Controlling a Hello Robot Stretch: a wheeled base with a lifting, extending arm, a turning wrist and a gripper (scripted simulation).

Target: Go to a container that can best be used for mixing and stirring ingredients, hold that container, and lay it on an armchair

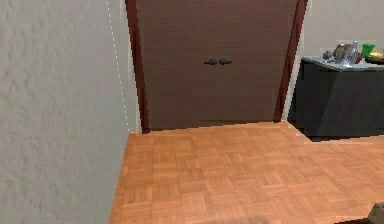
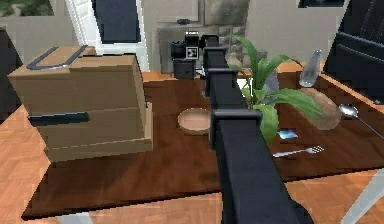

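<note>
The tan bowl [image 2: 194, 120] sits on the dark wooden surface [image 2: 120, 175], just left of the arm [image 2: 235, 130]. The hand [image 2: 184, 62] is farther up the arm side view. I cannot tell whether it holds anything.

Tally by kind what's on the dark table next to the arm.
Brown cardboard box stack: 1
Round tan bowl: 1
Green leafy plant: 1
Clear glass bottle: 1
Silver cutlery: 2, fork and spoon
Brown rounded lump: 1
Small grey-blue flat item: 1
Total: 8
</note>
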